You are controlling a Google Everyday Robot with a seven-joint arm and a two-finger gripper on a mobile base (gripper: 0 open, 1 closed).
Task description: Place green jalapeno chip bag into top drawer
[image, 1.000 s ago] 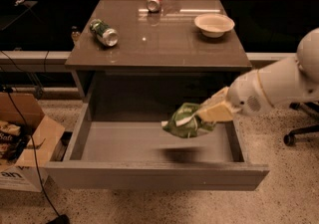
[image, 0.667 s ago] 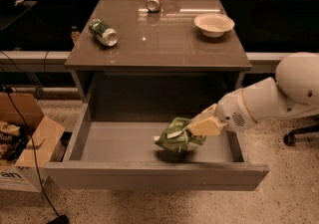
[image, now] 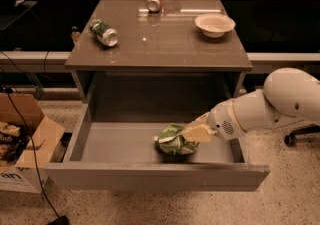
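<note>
The green jalapeno chip bag (image: 172, 140) lies crumpled low inside the open top drawer (image: 115, 144), right of the middle and near the front panel. My gripper (image: 196, 131) reaches in from the right on the white arm and its pale fingers are opening at the bag's right side. The bag looks to rest on or just above the drawer floor. The drawer is pulled fully out from the grey-brown cabinet.
On the cabinet top (image: 160, 44) lie a green-and-silver soda can (image: 104, 32) on its side at left, a red can (image: 154, 0) at the back and a white bowl (image: 214, 24) at right. An open cardboard box (image: 22, 141) stands on the floor at left.
The gripper has carried the bag down and slightly left, from above the drawer's right part to low inside it near the front.
</note>
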